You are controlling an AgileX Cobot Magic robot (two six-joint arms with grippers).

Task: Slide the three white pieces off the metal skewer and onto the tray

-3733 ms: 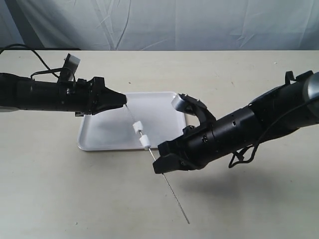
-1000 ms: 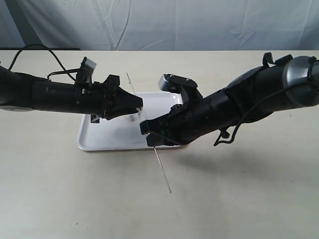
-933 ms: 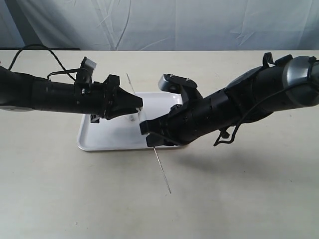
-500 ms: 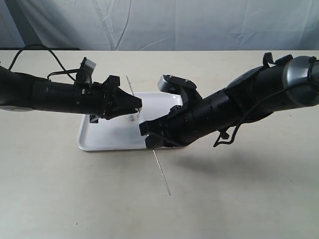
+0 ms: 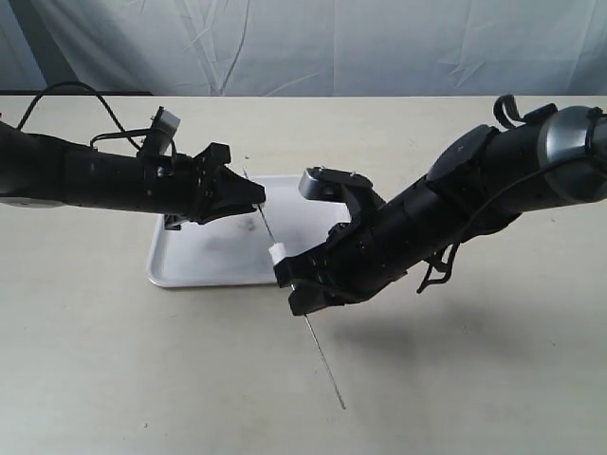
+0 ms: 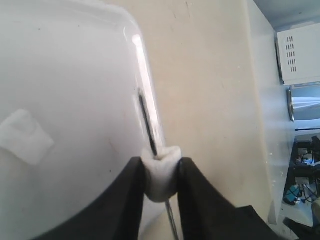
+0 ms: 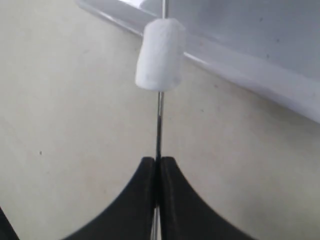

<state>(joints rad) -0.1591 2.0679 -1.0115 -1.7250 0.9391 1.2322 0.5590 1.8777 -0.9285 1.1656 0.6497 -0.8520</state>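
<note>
In the exterior view the left tool [image 5: 254,197] reaches in from the left of the frame over the tray [image 5: 166,277], which lies left of centre on the counter [image 5: 142,379]. Its grip cannot be read from here. The right tool [image 5: 298,292] is clenched on the metal skewer [image 5: 327,370], which slants from the tray's far rim down to lower centre. The lower piece [image 5: 277,254] sits on the rod right at the tray's near rim. Stripped there, it would likely land on the rim or the counter, so the rod probably needs carrying further over the tray. Bare counter lies open at lower centre and lower right.

The left wrist view shows the left tool [image 6: 160,172] grasping the pinched piece [image 6: 160,186], with the rod running through it. It hangs over the tray's rounded corner, just beside the counter, so a drop here could roll out. Too hard a squeeze could tear it. The loose piece [image 6: 25,137] already lies on the tray floor.

In the right wrist view the right tool [image 7: 159,165] is shut on the bare rod, apart from the lower piece [image 7: 160,55], which hangs at the rim line. So thin a rod may swivel or slip in that grip.
</note>
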